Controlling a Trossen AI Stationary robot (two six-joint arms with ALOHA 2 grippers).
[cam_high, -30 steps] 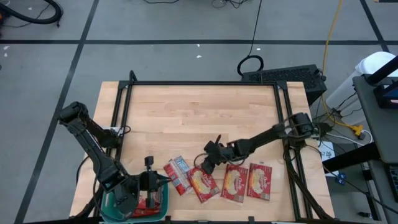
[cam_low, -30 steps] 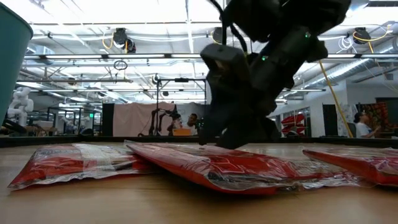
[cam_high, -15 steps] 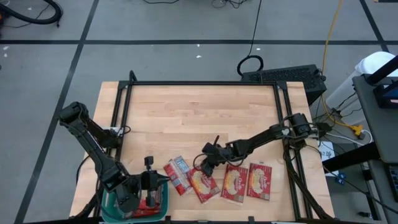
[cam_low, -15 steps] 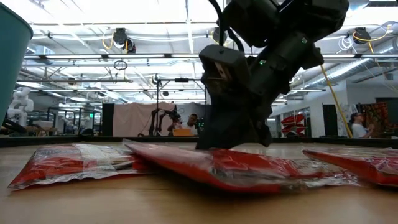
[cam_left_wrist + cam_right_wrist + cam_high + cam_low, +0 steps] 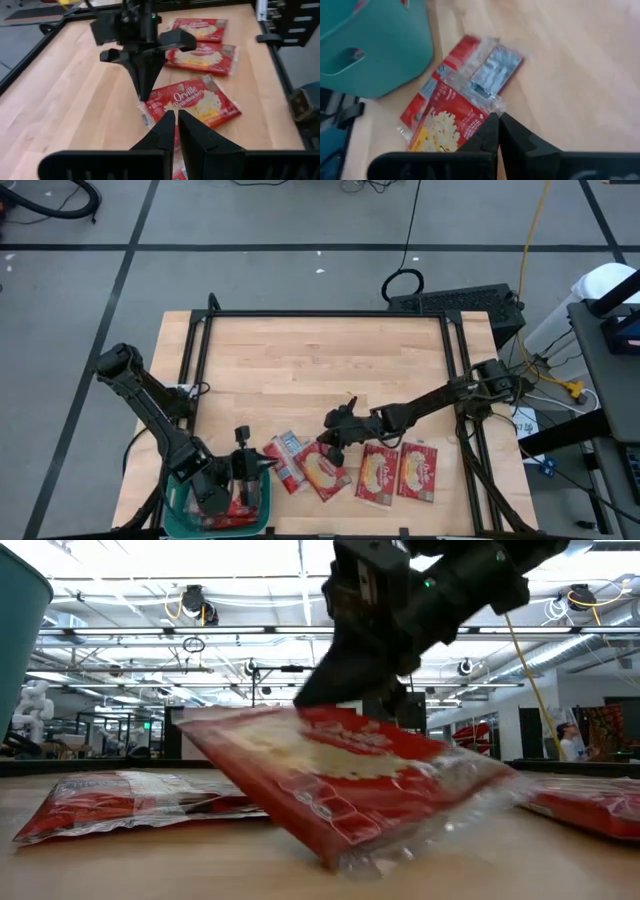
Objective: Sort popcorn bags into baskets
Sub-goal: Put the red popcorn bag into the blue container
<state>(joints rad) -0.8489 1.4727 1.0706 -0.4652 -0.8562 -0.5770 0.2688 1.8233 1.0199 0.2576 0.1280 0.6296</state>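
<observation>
Clamped right gripper (image 5: 328, 442) has tilted one popcorn bag (image 5: 350, 780) up off the table (image 5: 310, 360) since before. Left gripper (image 5: 262, 465) nearly closed, probably on something thin, over the teal basket (image 5: 176, 502), whose contents are mostly hidden.

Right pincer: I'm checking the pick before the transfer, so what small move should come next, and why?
Probably lift a little higher. The right pincer is shut on one edge of a popcorn bag, which tilts with its low edge at the table. Clearing it first should avoid dragging it toward the basket.
</observation>
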